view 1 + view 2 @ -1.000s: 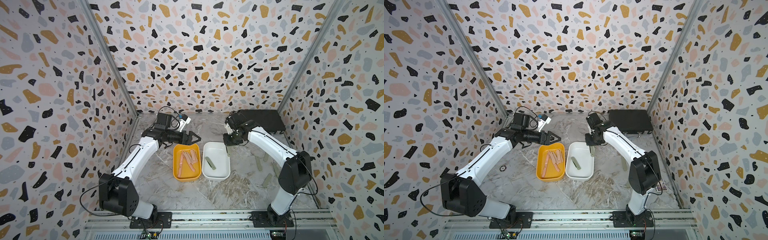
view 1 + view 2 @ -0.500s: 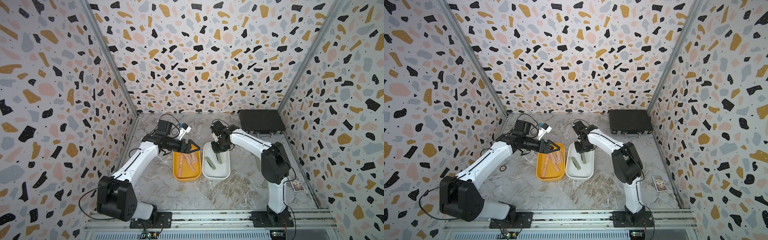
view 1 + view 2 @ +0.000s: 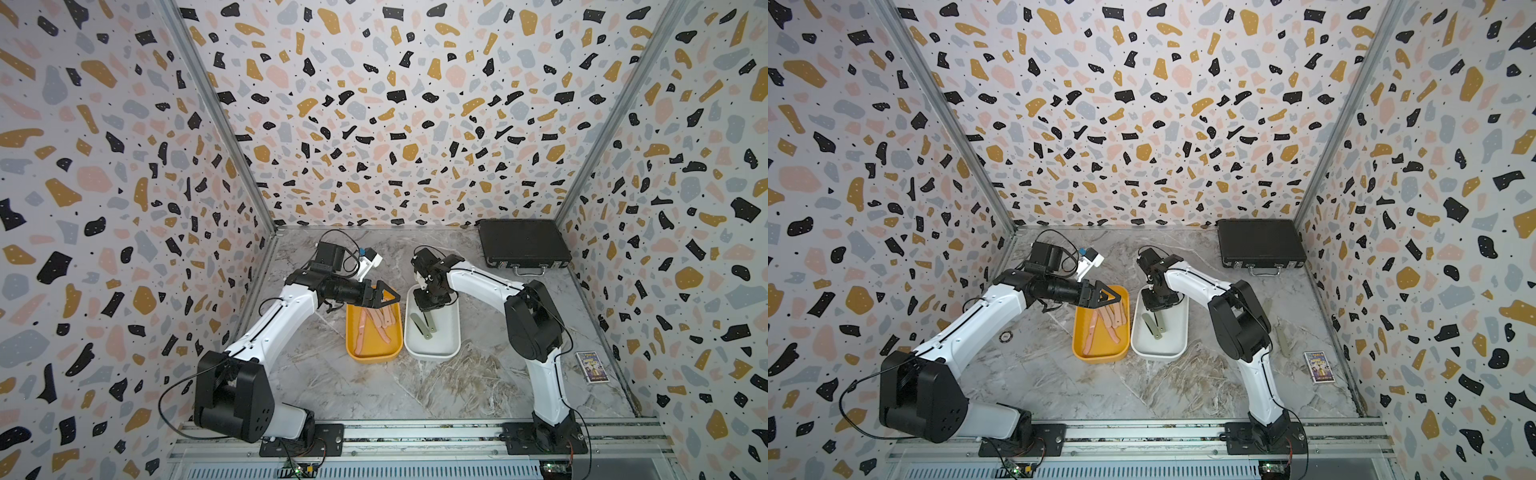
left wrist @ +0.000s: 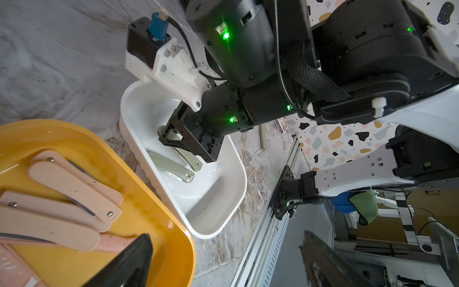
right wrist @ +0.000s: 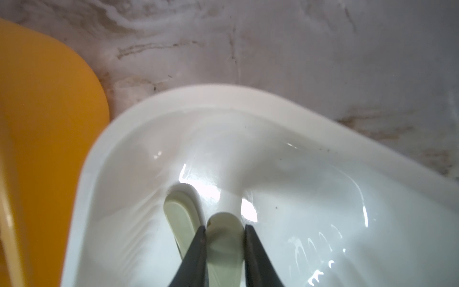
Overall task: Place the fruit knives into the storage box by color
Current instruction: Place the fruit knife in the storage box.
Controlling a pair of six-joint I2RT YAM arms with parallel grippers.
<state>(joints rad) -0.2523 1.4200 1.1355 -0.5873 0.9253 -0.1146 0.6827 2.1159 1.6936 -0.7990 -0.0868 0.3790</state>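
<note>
Several pale pink fruit knives (image 3: 376,324) (image 4: 72,184) lie in the yellow storage box (image 3: 374,357) (image 3: 1100,358). Beside it, the white storage box (image 3: 432,355) (image 3: 1158,355) (image 5: 223,97) holds green fruit knives (image 3: 422,328) (image 4: 173,169). My right gripper (image 3: 428,309) (image 3: 1156,309) (image 5: 224,246) reaches down into the white box's far end, shut on a green fruit knife (image 5: 224,236); another green one (image 5: 181,218) lies next to it. My left gripper (image 3: 390,295) (image 3: 1117,297) (image 4: 223,263) hangs open and empty over the yellow box's far end.
A black case (image 3: 521,245) (image 3: 1260,243) lies at the back right. A small printed card box (image 3: 592,365) (image 3: 1320,366) sits near the right wall. Several green knives lie on the marble table behind the right arm.
My right arm swung in from near the black case and came down into the white box with the green knife. The open left gripper shifted slightly down over the yellow box.
</note>
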